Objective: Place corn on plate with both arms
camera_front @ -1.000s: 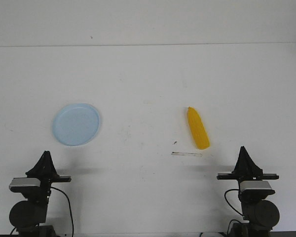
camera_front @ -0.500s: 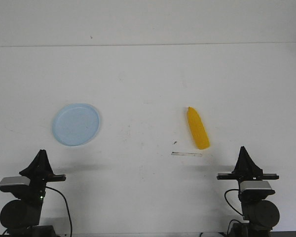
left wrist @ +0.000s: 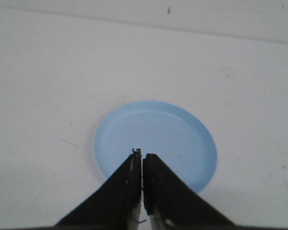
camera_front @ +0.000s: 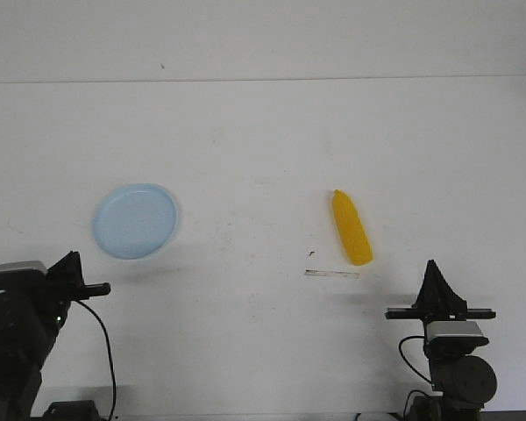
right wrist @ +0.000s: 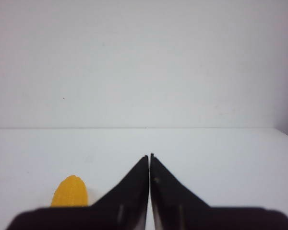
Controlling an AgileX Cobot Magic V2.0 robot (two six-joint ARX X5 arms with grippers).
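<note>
The yellow corn (camera_front: 351, 227) lies on the white table right of centre, pointed end away from me; that end shows in the right wrist view (right wrist: 70, 191). The pale blue plate (camera_front: 136, 220) sits at the left and holds nothing; it shows in the left wrist view (left wrist: 156, 143). My left gripper (camera_front: 74, 260) is shut and empty, near the table's front left, with its tips just short of the plate's near rim; in the left wrist view (left wrist: 142, 154) they overlap the plate. My right gripper (camera_front: 432, 266) is shut and empty at the front right, nearer than the corn and to its right (right wrist: 149, 156).
A thin pale strip (camera_front: 331, 274) lies on the table just in front of the corn. The table's far edge meets a white wall (camera_front: 263, 39).
My left arm has swung left and lifted, its gripper tip now closer to the plate. The right arm, the corn and the plate have not moved.
</note>
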